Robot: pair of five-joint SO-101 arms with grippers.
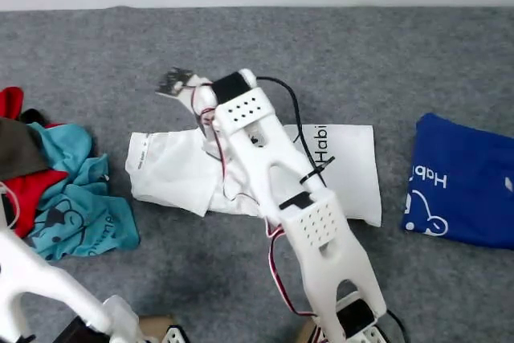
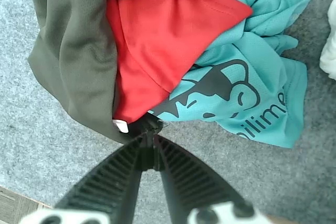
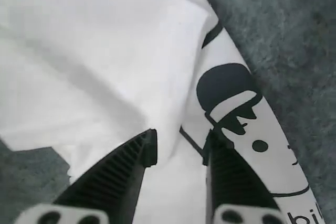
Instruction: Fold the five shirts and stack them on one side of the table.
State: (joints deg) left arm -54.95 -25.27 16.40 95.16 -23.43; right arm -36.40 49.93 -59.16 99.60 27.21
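Right gripper [image 3: 178, 150] hangs spread over the white shirt [image 1: 353, 182] at the desk's [image 1: 361, 54] centre; closing may pinch one layer only, skewing the fold. Left gripper [image 2: 151, 139], pressed together, sits at the nine o'clock shirt pile [image 1: 80, 198] and could drag several

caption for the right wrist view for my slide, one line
right hand open over a fold of the white shirt on the grey table

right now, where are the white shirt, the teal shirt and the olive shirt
white shirt [image 1: 173, 170], high view, on its crumpled end
teal shirt [image 2: 247, 93], left wrist view, on its printed front
olive shirt [image 2: 68, 51], left wrist view, on its broad fold
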